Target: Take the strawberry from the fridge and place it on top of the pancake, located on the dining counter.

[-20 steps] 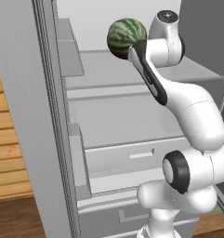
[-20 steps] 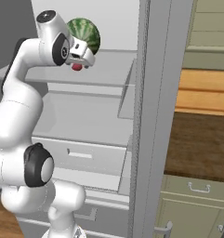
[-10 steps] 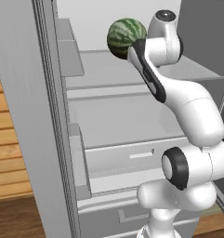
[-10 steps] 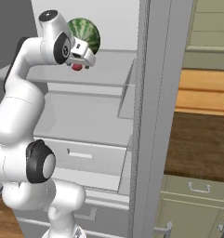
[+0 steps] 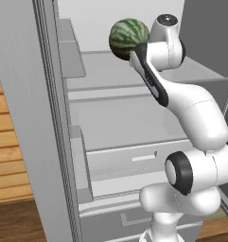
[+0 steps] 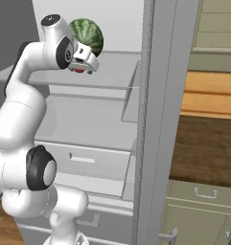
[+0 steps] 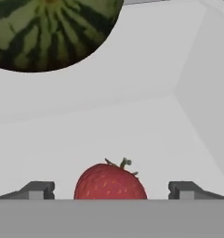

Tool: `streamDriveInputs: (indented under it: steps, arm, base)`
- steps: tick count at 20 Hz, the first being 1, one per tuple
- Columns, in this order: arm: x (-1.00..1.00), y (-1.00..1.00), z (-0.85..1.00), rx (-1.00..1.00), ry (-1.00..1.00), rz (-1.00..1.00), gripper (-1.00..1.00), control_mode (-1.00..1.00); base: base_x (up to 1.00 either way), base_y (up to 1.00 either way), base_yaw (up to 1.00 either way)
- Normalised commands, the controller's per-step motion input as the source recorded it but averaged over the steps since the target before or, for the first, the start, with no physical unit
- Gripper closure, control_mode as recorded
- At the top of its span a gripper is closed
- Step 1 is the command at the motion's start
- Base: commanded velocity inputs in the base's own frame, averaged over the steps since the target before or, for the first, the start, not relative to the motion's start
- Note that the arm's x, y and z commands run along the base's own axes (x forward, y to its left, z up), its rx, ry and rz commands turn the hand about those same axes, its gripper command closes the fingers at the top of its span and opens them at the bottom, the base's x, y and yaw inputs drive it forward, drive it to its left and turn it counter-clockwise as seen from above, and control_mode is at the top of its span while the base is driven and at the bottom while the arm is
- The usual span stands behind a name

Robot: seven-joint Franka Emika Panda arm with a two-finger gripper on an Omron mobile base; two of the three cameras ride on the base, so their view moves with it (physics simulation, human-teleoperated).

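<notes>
The strawberry [image 7: 110, 181], small and red with a green stem, lies on a pale shelf of the open fridge [image 6: 155, 119]. It sits between the two dark fingertips [image 7: 36, 189] of my gripper [image 7: 112, 189], which stands open with a gap on each side of the fruit. From the right base view the gripper [image 6: 82, 67] hangs over the upper shelf with the strawberry [image 6: 78, 71] showing red just under it. The pancake and the dining counter are out of view.
A big green striped watermelon [image 5: 128, 38] rests on the same shelf right behind the hand, watermelon [image 7: 48, 28] close above the strawberry. The fridge's side wall [image 7: 211, 93] closes the right. Door bins [image 5: 70, 47], a lower shelf [image 5: 120, 123] and drawers [image 5: 134, 160] lie below.
</notes>
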Motion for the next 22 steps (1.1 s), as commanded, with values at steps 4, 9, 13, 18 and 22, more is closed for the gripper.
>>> streamDriveInputs:
  steps: [4, 9, 13, 18, 22]
  arm:
    - [0.0, 0.02, -0.18, -0.02, 0.03, 0.0, 1.0, -1.0]
    - [-0.08, 0.0, -0.02, 0.0, 0.0, 0.0, 1.0, -1.0]
    - [-0.49, 0.0, 0.01, 0.0, -0.1, 0.0, 1.0, -1.0]
    - [-0.85, 0.0, 0.04, 0.0, -0.17, 0.0, 1.0, -1.0]
    - [-0.96, 0.0, 0.01, 0.01, -0.08, 0.0, 1.0, -1.0]
  base:
    - [0.0, 0.0, 0.0]
    - [0.0, 0.0, 0.0]
    - [0.0, 0.0, 0.0]
    - [0.0, 0.0, 0.0]
    - [0.0, 0.0, 0.0]
